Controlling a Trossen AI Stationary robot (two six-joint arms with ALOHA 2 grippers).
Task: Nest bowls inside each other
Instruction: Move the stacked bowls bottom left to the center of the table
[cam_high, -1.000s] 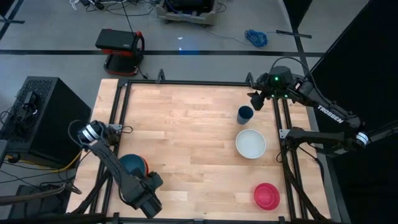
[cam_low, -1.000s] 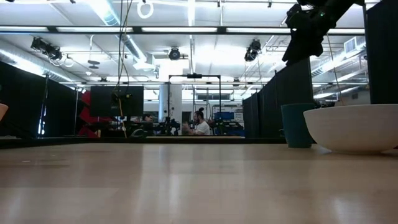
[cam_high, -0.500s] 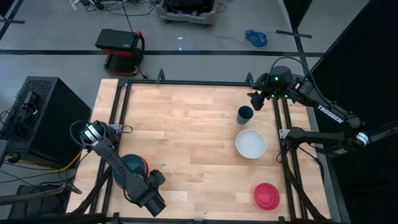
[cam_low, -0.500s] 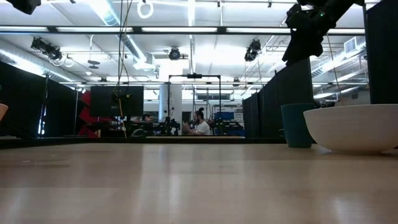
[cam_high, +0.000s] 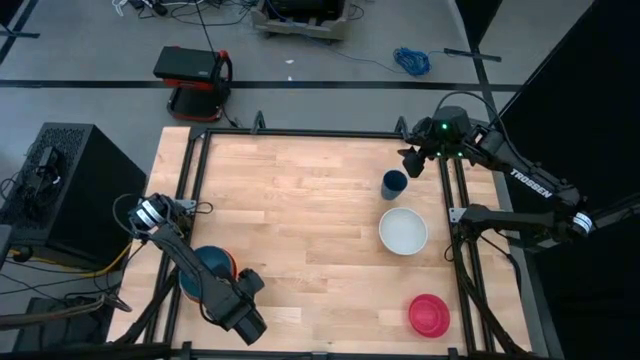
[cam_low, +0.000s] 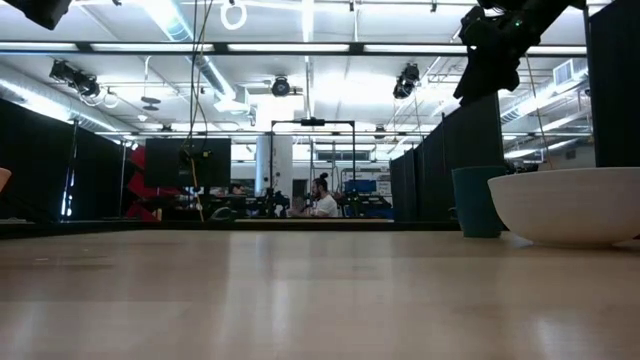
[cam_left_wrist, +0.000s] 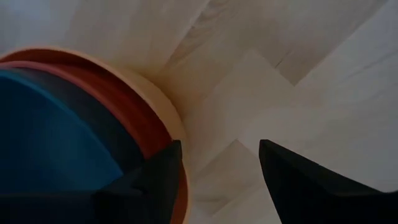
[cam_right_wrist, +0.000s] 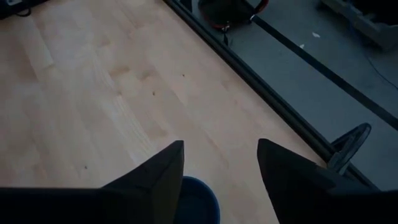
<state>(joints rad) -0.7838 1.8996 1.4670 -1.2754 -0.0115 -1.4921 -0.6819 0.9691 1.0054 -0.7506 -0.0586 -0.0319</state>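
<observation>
The nested stack (cam_high: 210, 268) sits near the front-left corner of the worktop (cam_high: 300, 220): a teal bowl (cam_left_wrist: 50, 137) seated inside a red-orange bowl (cam_left_wrist: 134, 134), which sits in the large orange bowl (cam_left_wrist: 169, 127). Keeping the largest bowl at the bottom lets each smaller one drop in without jamming.

Three bowls remain loose along the right edge. The dark blue cup-like bowl (cam_high: 394, 184) stands toward the back-right corner, the white bowl (cam_high: 403, 231) lies just in front of it, and the magenta-pink bowl (cam_high: 428, 315) rests near the front-right corner.

The left gripper (cam_left_wrist: 217, 180) hangs over the stack's rim, fingers spread and empty, one finger above the orange rim and the other above bare wood. This suggests a completed release.

The right gripper (cam_right_wrist: 219, 180) hovers above the dark blue bowl, fingers spread and holding nothing, with the bowl's rim showing between them. This alignment likely prepares a descent onto that bowl.
</observation>
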